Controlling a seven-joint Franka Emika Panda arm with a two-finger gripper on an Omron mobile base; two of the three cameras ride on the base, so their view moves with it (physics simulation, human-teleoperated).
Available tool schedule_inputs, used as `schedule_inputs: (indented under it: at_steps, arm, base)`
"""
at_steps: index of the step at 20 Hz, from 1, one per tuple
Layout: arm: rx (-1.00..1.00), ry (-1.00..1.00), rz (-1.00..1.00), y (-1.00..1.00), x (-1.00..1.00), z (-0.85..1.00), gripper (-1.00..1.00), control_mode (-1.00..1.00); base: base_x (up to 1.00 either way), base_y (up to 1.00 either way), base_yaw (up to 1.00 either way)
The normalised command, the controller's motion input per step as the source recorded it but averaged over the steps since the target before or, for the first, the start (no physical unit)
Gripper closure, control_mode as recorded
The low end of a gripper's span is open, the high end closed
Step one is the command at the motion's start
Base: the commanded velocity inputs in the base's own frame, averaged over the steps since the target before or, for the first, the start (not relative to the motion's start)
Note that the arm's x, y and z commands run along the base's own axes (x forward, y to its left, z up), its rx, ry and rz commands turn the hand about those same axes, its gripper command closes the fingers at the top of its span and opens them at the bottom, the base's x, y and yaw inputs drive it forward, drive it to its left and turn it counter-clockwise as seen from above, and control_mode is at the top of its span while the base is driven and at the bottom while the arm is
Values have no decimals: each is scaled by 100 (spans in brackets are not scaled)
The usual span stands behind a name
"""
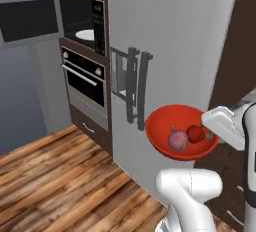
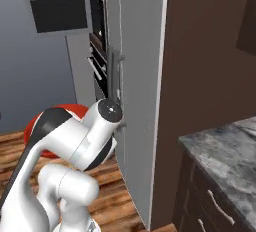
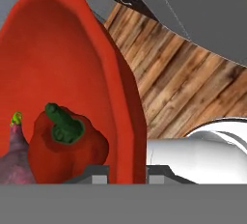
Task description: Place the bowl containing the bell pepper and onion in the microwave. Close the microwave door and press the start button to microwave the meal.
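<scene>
Carrying the bowl [image 1: 170, 121] in mid-air.
My gripper [image 3: 126, 172] is pinching its right rim, fingers narrowly apart; pepper [image 1: 196, 134] and onion [image 1: 177, 139] are sitting inside, microwave [image 1: 84, 22] open far left.

White rounded arm [image 2: 70, 141], dark joint caps

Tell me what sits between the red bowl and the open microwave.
In the left base view, the grey panel's dark bar handles and the black oven sit between the bowl and the microwave up left.
</scene>
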Motion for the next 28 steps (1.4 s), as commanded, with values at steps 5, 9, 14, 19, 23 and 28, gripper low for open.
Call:
schedule_inputs:
  at_steps: [5,9,14,19,23,28]
  arm:
    - [0,0,0,0,0,0,100,100]
    - [0,0,0,0,0,0,100,100]
    - [0,0,0,0,0,0,100,100]
    - [0,0,0,0,0,0,100,100]
    - [0,0,0,0,0,0,100,100]
    - [0,0,0,0,0,0,100,100]
  base:
    - [80,100,-3]
    - [54,100,-27]
    - [41,100,-46]
    - [44,100,-47]
    - [56,100,-43]
    - [49,100,-42]
